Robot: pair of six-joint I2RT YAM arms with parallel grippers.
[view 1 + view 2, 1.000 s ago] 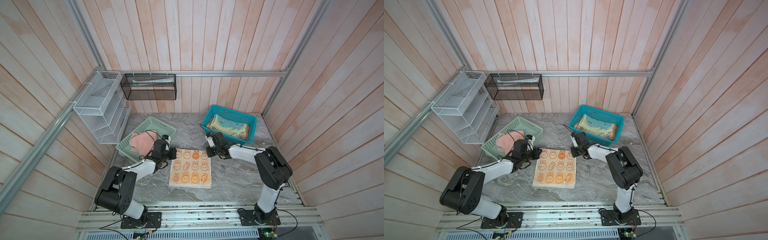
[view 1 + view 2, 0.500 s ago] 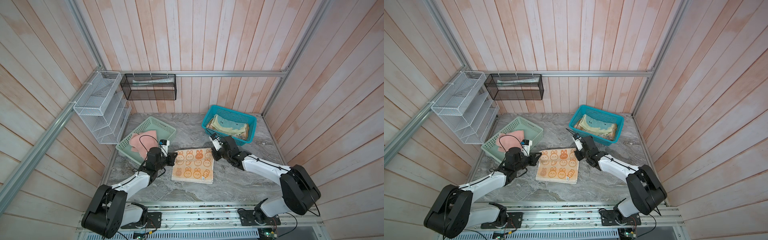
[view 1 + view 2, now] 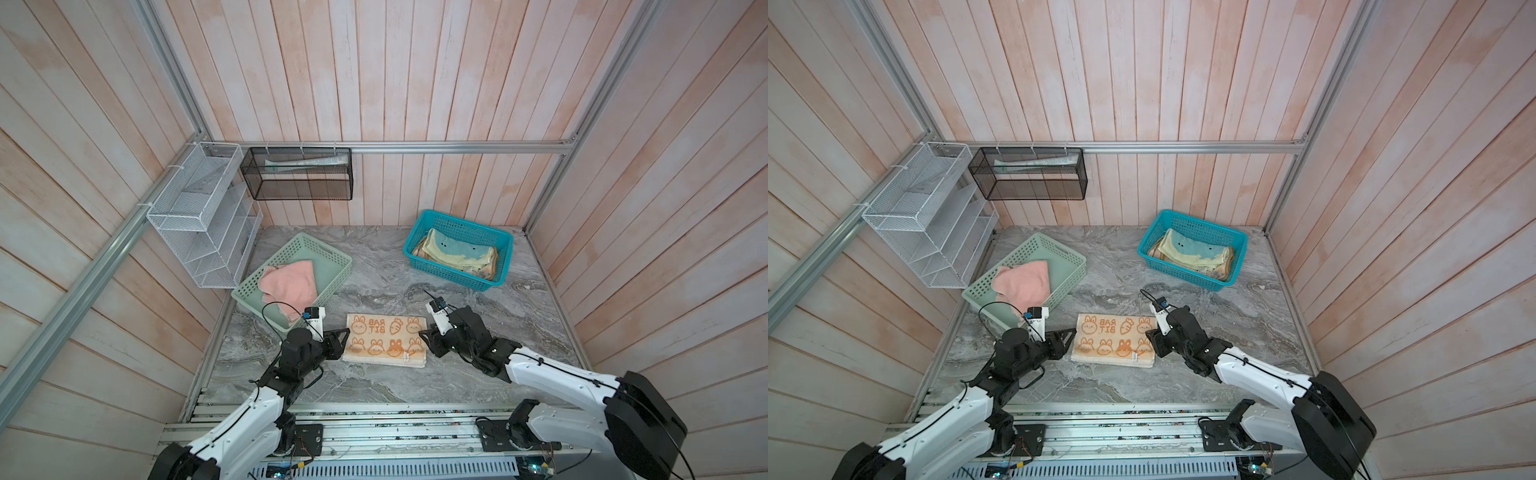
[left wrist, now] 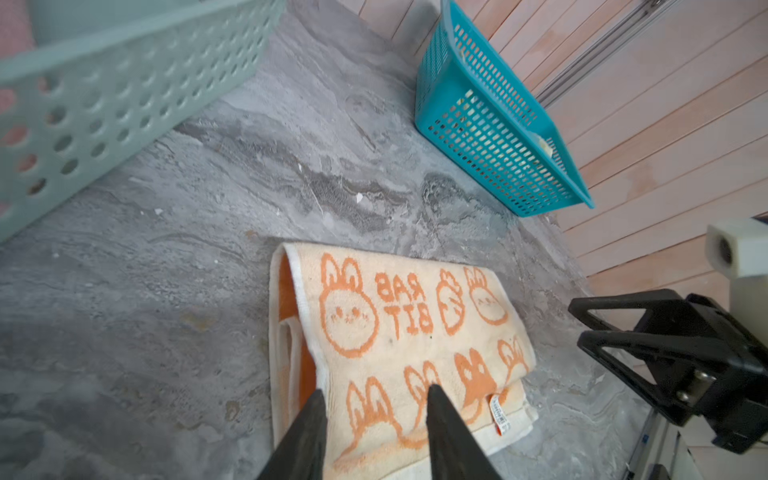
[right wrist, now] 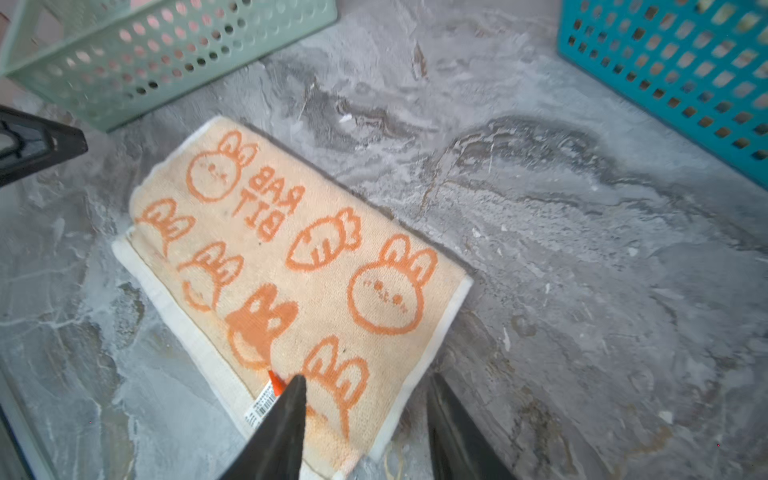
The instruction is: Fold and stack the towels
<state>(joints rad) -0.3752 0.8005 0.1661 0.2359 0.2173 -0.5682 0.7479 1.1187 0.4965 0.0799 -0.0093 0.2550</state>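
Orange-and-cream terry: the bunny towel (image 3: 386, 340) lies on the grey marble counter (image 3: 374, 386) as a doubled strip, fold line on its far side. Along its near edge, the lower layer's cream hem and the sewn label show just past the upper layer. The left gripper (image 3: 341, 343) stands at the towel's left short end and the right gripper (image 3: 427, 343) at its right short end. In both wrist views the fingers (image 4: 303, 440) stand moderately apart over the towel's near corners and hold nothing. A second ago the same towel lay open as a square, with both grippers clamped on its far corners; that edge has since been carried over and let go. Beyond the towel's left end, the mint-green basket (image 3: 328, 291) holds the unfolded salmon pink towel (image 3: 289, 282). Beyond its right end, well apart, the teal basket (image 3: 453, 274) holds folded towels, a pale yellow-green towel (image 3: 457, 251) uppermost. Judged so: the first fold is finished, while a crosswise fold and stacking likely remain.
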